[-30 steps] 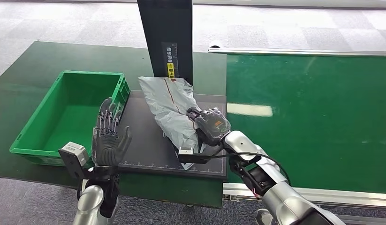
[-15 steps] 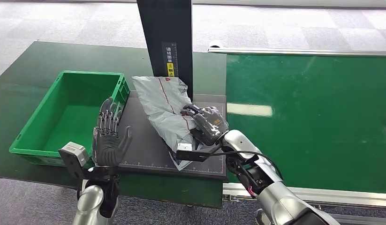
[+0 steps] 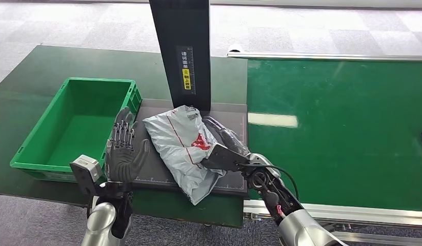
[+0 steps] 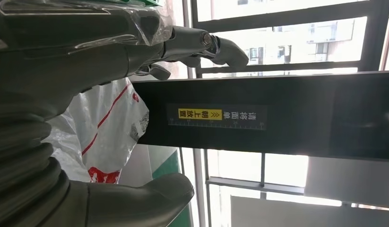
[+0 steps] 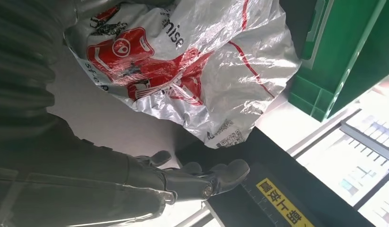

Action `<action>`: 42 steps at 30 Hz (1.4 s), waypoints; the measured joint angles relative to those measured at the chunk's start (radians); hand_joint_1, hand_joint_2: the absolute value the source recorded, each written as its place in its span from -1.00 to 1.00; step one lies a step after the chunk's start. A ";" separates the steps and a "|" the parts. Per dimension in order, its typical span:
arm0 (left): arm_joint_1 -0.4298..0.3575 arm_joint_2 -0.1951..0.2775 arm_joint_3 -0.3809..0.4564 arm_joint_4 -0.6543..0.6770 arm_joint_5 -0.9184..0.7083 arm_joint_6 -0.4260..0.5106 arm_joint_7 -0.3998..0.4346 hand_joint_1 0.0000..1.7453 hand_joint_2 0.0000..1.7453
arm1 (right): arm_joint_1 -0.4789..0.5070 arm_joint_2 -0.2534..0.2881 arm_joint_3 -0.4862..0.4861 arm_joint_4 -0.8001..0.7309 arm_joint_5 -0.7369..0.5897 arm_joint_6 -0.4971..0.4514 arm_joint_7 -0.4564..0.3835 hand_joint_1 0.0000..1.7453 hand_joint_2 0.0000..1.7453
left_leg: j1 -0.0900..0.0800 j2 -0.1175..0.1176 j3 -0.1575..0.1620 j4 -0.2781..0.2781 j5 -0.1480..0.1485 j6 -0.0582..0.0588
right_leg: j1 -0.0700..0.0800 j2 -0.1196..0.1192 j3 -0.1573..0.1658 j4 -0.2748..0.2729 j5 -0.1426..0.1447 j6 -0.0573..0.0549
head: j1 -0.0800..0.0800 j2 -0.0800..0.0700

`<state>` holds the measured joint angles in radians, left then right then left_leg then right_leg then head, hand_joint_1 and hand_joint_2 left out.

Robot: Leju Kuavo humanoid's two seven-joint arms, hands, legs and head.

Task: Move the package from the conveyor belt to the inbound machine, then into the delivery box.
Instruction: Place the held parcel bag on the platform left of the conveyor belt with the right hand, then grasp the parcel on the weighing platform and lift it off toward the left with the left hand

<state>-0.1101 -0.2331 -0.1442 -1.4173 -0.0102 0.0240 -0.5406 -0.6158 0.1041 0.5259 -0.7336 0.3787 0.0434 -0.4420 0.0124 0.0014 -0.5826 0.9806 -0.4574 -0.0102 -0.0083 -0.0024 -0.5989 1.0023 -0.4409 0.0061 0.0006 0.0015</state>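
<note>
The grey plastic package (image 3: 184, 148) lies on the dark scanner platform (image 3: 157, 161), between both robot hands. The right robot hand (image 3: 224, 148) touches its edge with fingers spread, gripping nothing. The left robot hand (image 3: 124, 148) stands open beside the green crate (image 3: 70, 128).

Head view: high, facing forward and down over the desk (image 3: 55, 66). Both wrist views: close behind own hand, apparently tilted upward. All three share the package (image 3: 180, 146) (image 4: 105, 125) (image 5: 192, 71) and the black scanner post (image 3: 182, 48) (image 4: 277, 116) (image 5: 277, 198).
</note>
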 joint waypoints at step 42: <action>-0.214 0.010 -0.153 0.431 -0.702 0.158 0.296 -1.00 1.00 | 0.165 0.053 -0.290 -0.335 -0.300 -0.180 0.008 -1.00 1.00 | 0.000 0.001 0.000 0.000 0.000 0.000 | 0.000 0.002 0.000 0.000 0.000 0.000 | 0.000 0.000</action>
<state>-0.3242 -0.2231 -0.2972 -0.9862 -0.7124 0.1824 -0.2449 -0.4505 0.1572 0.2355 -1.0685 0.0791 -0.1363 -0.4336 0.0124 0.0024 -0.5824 0.9807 -0.4574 -0.0103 -0.0083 -0.0006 -0.5993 1.0022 -0.4408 0.0061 0.0004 0.0015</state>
